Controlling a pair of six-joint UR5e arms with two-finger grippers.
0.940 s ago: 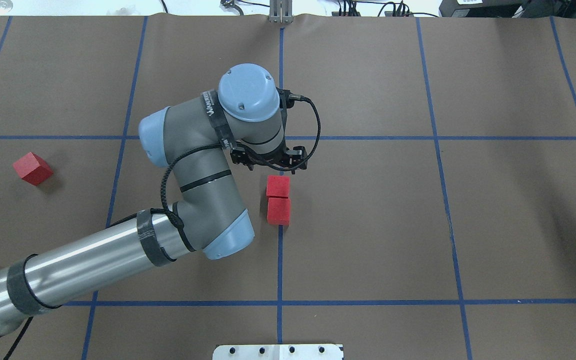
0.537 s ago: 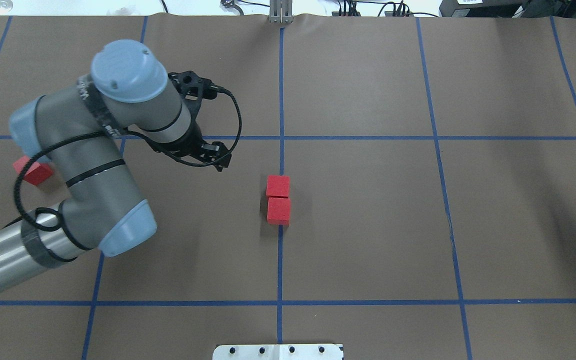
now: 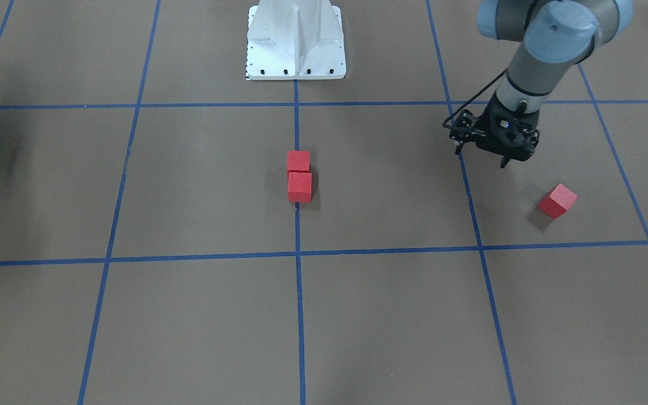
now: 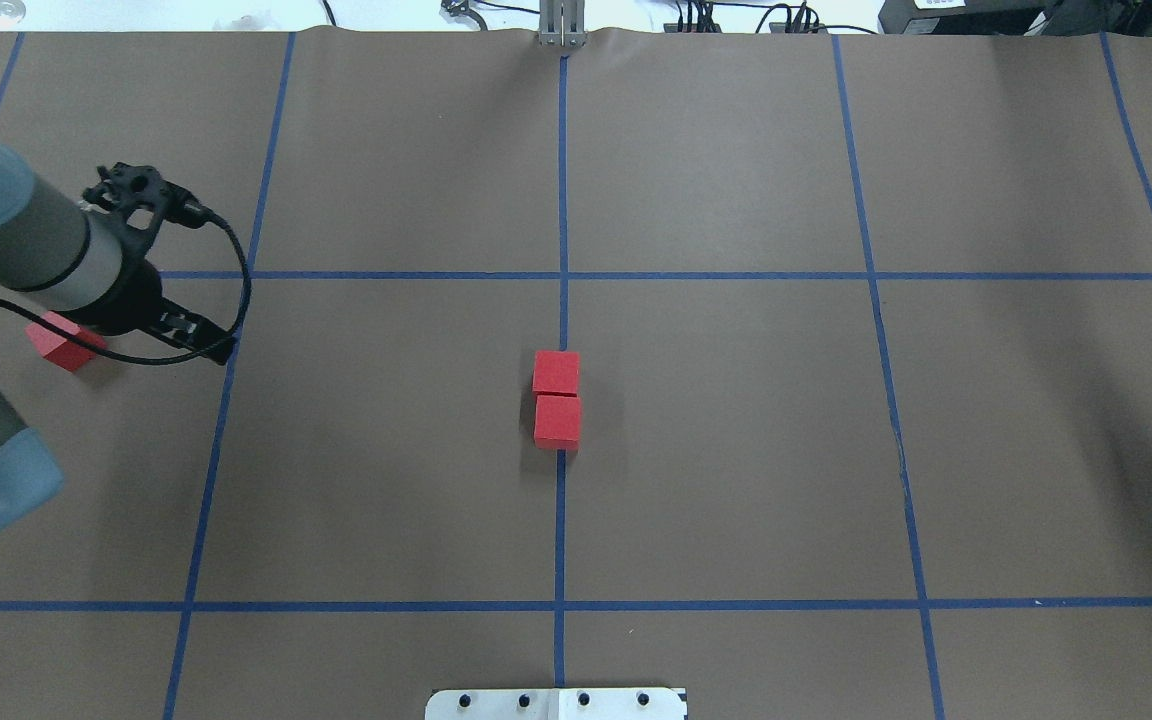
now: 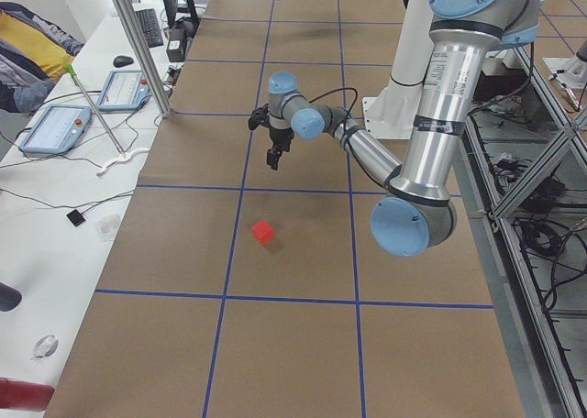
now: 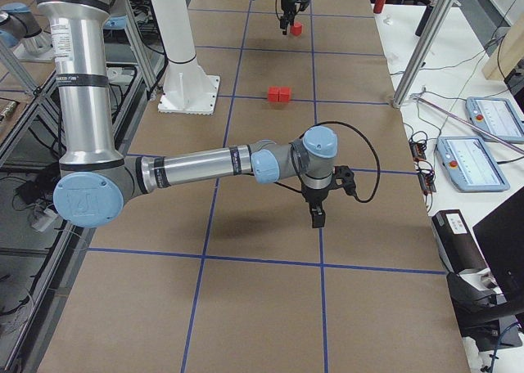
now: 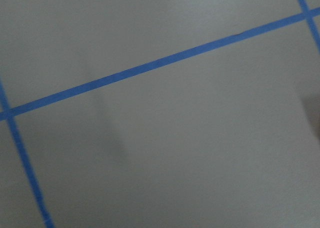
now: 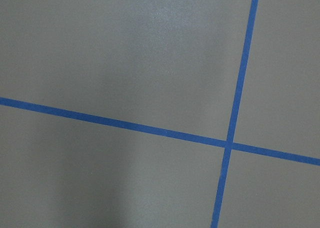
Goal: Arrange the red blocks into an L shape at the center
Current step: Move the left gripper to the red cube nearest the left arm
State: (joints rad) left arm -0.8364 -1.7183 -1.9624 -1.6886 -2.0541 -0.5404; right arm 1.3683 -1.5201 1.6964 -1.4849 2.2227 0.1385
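Well, two of my red blocks [image 4: 556, 373] sit touching, end to end, on the blue tape line [image 4: 560, 520] at the centre of the brown surface [image 4: 736, 450], the nearer one [image 4: 557, 422] just my side of the other. The third red block [image 3: 557, 201] lies well apart on my left, turned askew to the grid. From overhead my left arm [image 4: 26, 250] covers part of it. The front-facing camera shows it whole, with bare surface between it and my left jaws, which hang spread wide and hold nothing. The overhead and front-facing cameras do not take in my right arm [image 6: 205, 164]. The right-side view does, but from there I cannot tell whether my right jaws are parted or closed. Both wrist cameras give only brown surface and blue tape. Print on my right arm's black band [image 6: 239, 160] is too small to read.
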